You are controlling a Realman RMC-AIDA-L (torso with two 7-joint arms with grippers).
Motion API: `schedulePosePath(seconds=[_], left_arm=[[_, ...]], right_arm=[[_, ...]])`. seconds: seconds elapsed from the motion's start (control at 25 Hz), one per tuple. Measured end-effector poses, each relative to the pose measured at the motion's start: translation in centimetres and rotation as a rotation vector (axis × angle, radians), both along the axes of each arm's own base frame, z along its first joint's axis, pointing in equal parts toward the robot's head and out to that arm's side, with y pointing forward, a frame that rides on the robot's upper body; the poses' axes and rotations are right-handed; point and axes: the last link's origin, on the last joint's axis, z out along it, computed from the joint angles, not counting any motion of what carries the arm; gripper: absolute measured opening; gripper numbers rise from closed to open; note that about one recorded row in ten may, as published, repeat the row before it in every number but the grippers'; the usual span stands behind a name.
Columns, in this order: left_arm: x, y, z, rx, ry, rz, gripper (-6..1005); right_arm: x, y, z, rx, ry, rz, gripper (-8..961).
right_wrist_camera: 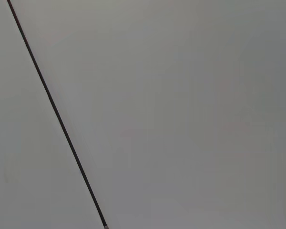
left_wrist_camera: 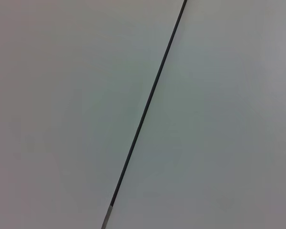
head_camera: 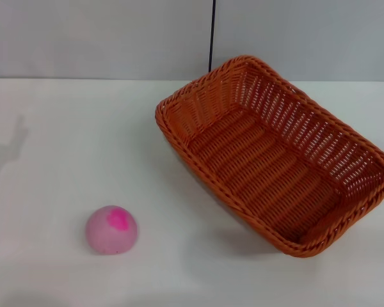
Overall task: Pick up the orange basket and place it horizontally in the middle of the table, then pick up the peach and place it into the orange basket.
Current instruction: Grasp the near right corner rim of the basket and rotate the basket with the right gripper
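Observation:
The orange basket [head_camera: 278, 153] lies on the white table [head_camera: 64, 147] at centre right in the head view, turned diagonally, its long axis running from back centre to front right. It holds nothing. The peach [head_camera: 112, 229], pale pink with a magenta patch on top, rests on the table at front left, well apart from the basket. Neither gripper nor any arm shows in the head view. Both wrist views show only a plain grey wall panel with a thin dark seam [left_wrist_camera: 145, 114] across it.
A grey wall with a dark vertical seam [head_camera: 212, 35] stands behind the table's far edge. A faint shadow [head_camera: 6, 153] falls on the table at far left. Bare tabletop lies between the peach and the basket.

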Motion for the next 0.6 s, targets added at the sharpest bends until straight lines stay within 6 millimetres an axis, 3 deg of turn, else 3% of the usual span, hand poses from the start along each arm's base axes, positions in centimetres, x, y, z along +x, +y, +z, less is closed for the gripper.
schedulePosePath(seconds=[0.6], left_arm=[[0.19, -0.26, 0.14, 0.011, -0.004, -0.017, 800]], right_arm=[[-0.13, 0.19, -0.07, 0.0, 0.009, 0.007, 672]])
